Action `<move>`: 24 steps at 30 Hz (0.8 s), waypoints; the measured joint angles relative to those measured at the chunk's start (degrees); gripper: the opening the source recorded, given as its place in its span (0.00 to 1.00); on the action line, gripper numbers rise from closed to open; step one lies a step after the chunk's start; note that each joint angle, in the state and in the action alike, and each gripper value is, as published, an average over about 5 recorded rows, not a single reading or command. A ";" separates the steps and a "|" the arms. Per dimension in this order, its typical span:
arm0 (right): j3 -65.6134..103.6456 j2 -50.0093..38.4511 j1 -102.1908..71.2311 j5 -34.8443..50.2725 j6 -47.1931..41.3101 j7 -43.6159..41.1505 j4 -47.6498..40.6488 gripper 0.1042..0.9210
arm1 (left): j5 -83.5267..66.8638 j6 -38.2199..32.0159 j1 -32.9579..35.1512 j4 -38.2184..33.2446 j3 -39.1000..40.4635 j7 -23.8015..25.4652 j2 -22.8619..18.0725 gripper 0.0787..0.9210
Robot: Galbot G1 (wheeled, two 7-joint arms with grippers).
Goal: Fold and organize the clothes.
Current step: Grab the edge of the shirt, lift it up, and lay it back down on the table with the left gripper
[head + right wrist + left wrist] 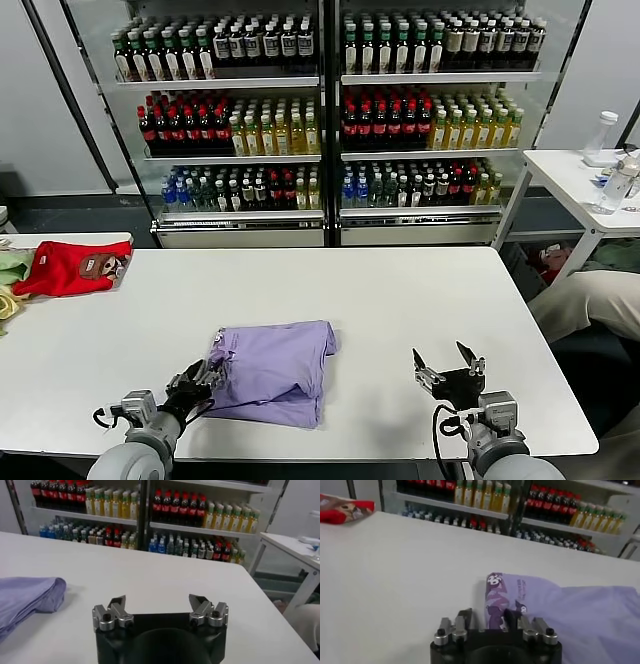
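At the table's (420, 290) near edge, the left gripper (197, 383) is closing on the left edge of the folded lavender T-shirt (275, 370). The right gripper (448, 363) is held spread wide and empty, well to the shirt's right. Farther left, a red garment (70, 268) is seen.

Soft matt cloth T-shirt (275, 370)
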 measured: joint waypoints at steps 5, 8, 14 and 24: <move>0.03 0.06 -0.22 -0.09 0.00 0.00 0.05 0.88 | -2.13 -0.13 -0.16 0.38 0.15 1.12 -0.61 0.30; 0.10 -0.05 -0.37 -0.13 0.00 -0.01 0.18 0.88 | -2.87 -0.29 -0.36 0.59 0.45 1.45 -1.00 0.20; 0.10 -0.13 -0.15 -0.13 0.00 0.01 0.33 0.88 | -4.04 -0.77 0.14 0.24 0.21 1.56 -1.24 0.04; 0.18 -0.78 0.43 -0.04 0.00 0.02 0.40 0.88 | -5.39 0.94 1.89 -3.89 -10.97 2.80 1.55 0.04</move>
